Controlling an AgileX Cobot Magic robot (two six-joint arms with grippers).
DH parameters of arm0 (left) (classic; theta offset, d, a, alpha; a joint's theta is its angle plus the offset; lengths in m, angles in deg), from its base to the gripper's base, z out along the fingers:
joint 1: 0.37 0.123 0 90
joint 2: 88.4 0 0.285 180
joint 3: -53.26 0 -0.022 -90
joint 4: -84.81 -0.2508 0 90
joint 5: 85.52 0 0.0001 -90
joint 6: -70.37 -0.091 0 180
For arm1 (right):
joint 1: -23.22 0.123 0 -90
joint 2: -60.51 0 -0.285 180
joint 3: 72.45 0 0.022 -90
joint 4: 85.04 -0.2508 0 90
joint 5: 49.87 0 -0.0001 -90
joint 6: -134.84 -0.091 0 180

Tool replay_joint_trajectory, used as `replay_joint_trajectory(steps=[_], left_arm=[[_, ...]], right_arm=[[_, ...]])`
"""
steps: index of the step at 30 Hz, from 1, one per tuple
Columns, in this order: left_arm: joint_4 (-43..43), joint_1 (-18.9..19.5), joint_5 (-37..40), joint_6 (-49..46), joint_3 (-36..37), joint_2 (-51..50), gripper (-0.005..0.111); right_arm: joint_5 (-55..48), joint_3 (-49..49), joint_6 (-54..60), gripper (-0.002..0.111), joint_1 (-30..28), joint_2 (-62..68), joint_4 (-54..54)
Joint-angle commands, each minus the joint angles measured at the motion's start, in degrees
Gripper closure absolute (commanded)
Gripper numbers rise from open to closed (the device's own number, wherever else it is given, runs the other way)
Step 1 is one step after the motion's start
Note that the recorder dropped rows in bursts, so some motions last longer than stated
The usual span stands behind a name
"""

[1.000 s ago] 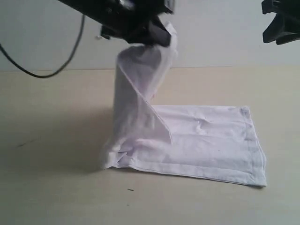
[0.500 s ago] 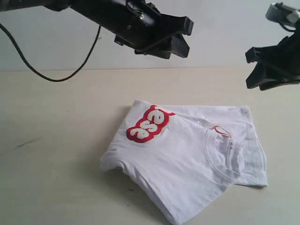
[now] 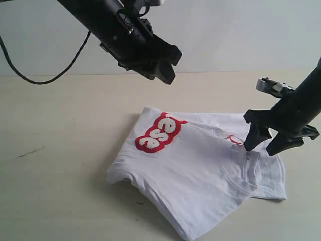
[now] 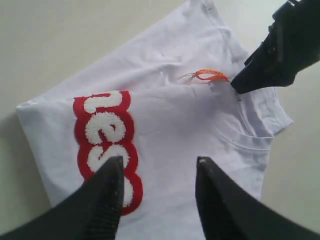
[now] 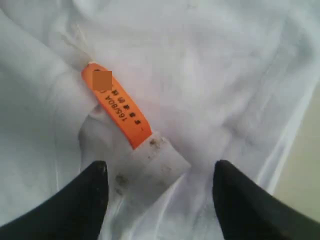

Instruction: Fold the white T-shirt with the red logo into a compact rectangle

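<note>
The white T-shirt (image 3: 200, 170) lies partly folded on the table (image 3: 60, 150), red logo (image 3: 159, 133) facing up; the left gripper (image 3: 169, 65) hangs above it, jaws apart and empty. The right gripper (image 3: 261, 148) sits low at the collar (image 4: 250, 142) by the orange tag (image 5: 117, 107), jaws spread, gripping nothing.

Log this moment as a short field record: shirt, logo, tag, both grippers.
shirt: folded over on the table, top layer skewed, not yet a neat rectangle
logo: face up, a few letters showing
tag: orange, lying at the collar
left gripper: open, empty, in the air above the logo
right gripper: open, fingers down either side of the collar by the tag, nothing gripped
</note>
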Motion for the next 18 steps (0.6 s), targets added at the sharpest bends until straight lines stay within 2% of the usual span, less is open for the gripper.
replay_joint_trajectory(steps=[1,7,10,18], left_arm=[[-0.45,0.13,0.64,-0.10,-0.12,0.62,0.061],[-2.04,0.13,1.51,-0.19,-0.12,1.05,0.064],[-3.26,0.13,1.51,-0.19,-0.12,1.15,0.064],[-3.23,0.71,1.96,-0.19,-0.12,1.13,0.064]], right_arm=[[-1.19,-0.05,2.40,0.049,-0.24,1.36,-0.62],[-2.87,-0.05,10.49,0.049,-0.24,2.91,-9.97],[-2.50,-0.05,11.73,0.050,-0.24,2.91,-11.09],[-3.73,-0.05,10.57,0.084,-0.24,4.08,-7.18]])
